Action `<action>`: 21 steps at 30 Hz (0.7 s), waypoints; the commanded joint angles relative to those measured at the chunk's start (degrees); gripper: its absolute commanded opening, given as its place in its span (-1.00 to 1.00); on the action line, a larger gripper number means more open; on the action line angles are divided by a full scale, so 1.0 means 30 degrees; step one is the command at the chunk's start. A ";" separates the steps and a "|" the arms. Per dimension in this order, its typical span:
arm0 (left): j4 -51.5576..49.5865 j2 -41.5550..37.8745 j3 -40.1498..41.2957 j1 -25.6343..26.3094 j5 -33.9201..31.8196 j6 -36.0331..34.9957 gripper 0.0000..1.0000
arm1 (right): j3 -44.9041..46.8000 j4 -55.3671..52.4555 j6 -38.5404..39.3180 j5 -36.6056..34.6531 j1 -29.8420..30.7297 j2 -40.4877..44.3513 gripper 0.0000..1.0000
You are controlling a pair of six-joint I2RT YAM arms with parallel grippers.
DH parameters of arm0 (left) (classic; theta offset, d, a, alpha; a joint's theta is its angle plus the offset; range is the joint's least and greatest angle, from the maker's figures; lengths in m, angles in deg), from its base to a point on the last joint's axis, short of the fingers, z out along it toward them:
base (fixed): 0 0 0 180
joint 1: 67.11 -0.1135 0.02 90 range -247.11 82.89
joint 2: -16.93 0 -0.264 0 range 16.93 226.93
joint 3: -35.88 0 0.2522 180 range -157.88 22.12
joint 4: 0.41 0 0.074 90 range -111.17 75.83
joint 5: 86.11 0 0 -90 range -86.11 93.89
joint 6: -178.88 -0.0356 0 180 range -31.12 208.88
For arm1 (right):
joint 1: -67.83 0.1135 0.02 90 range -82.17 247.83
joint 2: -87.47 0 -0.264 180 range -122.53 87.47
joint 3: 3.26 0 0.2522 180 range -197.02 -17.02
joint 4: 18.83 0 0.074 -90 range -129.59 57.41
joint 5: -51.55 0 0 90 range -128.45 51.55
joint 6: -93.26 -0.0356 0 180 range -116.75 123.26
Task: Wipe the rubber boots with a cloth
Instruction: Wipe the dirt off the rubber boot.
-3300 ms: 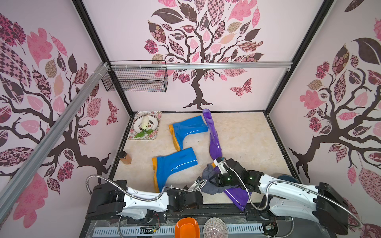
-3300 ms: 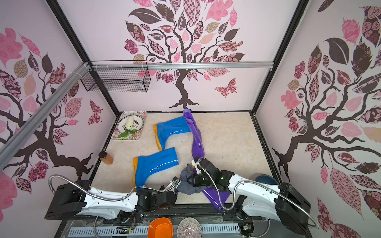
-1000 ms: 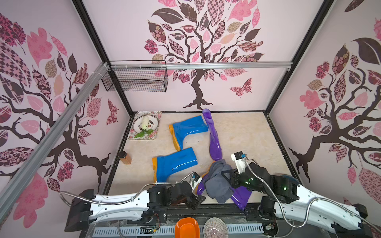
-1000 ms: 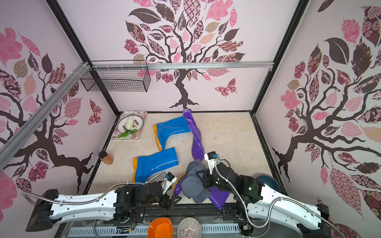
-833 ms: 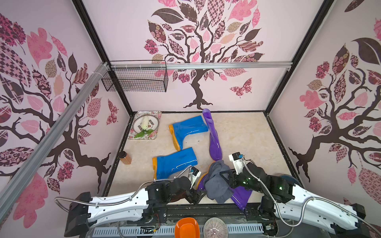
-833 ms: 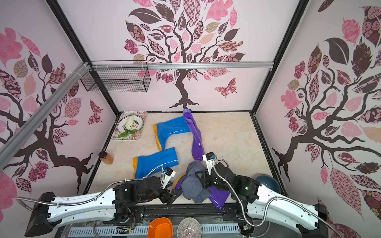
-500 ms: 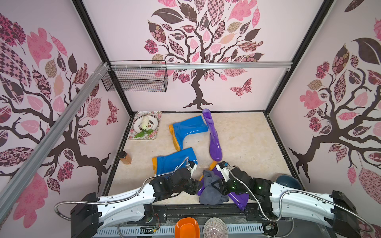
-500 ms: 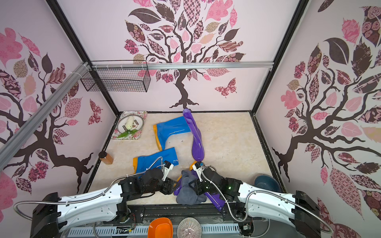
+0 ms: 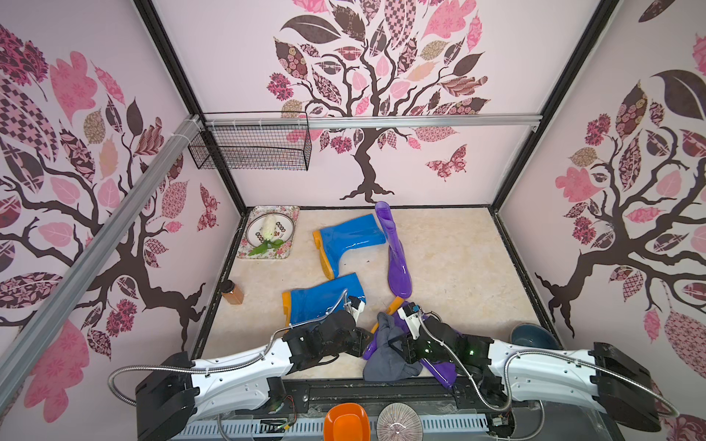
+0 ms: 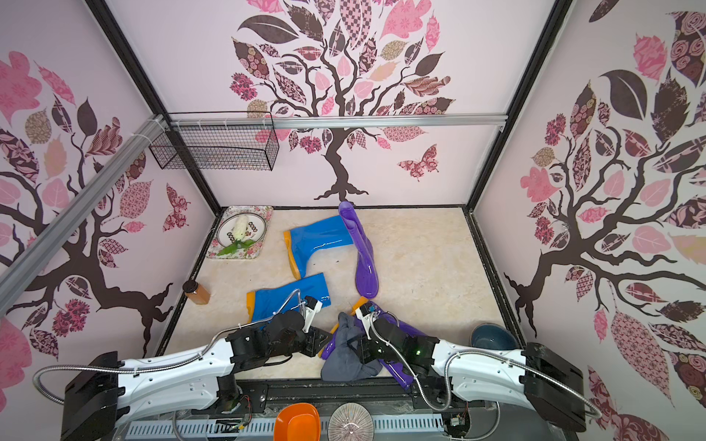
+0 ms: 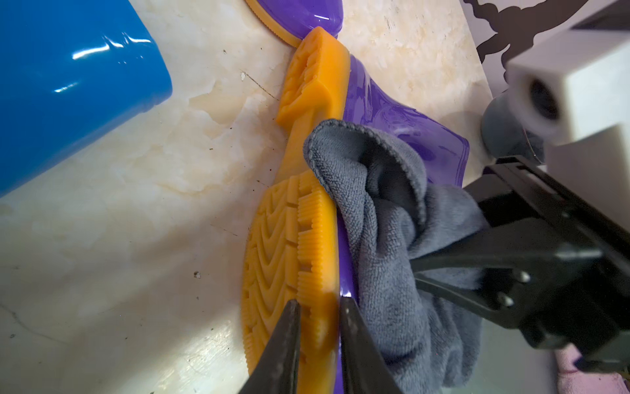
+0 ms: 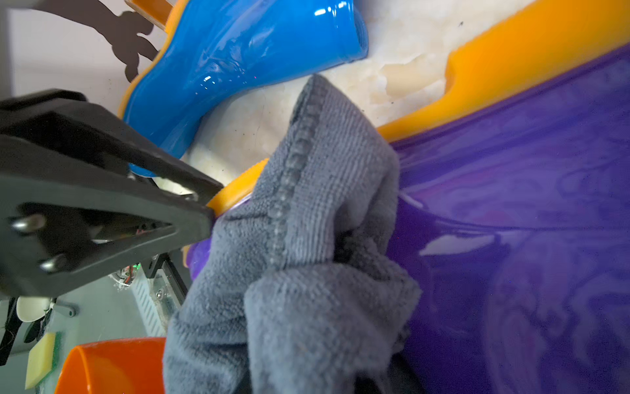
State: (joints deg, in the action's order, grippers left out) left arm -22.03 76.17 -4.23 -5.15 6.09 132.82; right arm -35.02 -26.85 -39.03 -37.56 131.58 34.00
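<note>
A purple boot [image 9: 439, 372] lies on its side at the table's front edge, its orange sole [image 11: 289, 245] turned to the left. My left gripper [image 11: 318, 307] is part open around the rim of that sole near the toe. The dark grey cloth [image 9: 386, 359] is bunched over the boot's foot, and my right gripper [image 9: 397, 345] is shut on it. The cloth [image 12: 306, 238] hides the right fingertips in the right wrist view. Two blue boots [image 9: 351, 238] [image 9: 321, 298] and a second purple boot [image 9: 397, 256] lie further back.
A floral tray [image 9: 244, 252] carrying a plate sits in the back left corner, and an amber jar [image 9: 233, 293] stands by the left wall. A blue-grey bowl [image 9: 533, 336] is at the front right. An orange bowl [image 9: 345, 422] and a ribbed plate [image 9: 399, 422] sit below the front edge. A wire basket [image 9: 252, 147] hangs high on the back wall.
The left gripper reached in to the purple boot's toe and its jaws opened a little around the sole rim. The right gripper kept the cloth on the boot's foot.
</note>
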 commanded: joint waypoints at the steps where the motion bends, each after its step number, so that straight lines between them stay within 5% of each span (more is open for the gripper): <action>1: 0.0803 0.0100 0.0521 0.0090 0.0796 0.0275 -0.55 | -0.1308 -0.1511 -0.0805 -0.0723 0.0148 0.2366 -1.00; 6: 0.0609 0.0225 0.0522 0.0072 0.1094 0.0193 -0.45 | -0.1868 -0.2581 -0.1166 0.0187 0.0345 0.3122 -1.00; 14: 0.1366 0.0889 0.1105 0.0076 0.0762 0.0617 -0.96 | -0.0036 0.4173 -0.1477 0.2633 0.1560 -0.1038 -1.00; 21: 0.1449 0.1108 0.0990 0.0074 0.0823 0.0755 -1.00 | 0.1075 0.6049 -0.1808 -0.0465 0.1815 -0.2976 -1.00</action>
State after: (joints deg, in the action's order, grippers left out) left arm -18.53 77.60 -3.20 -5.20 7.92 133.85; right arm -33.38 -13.76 -42.07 -33.72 136.78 26.00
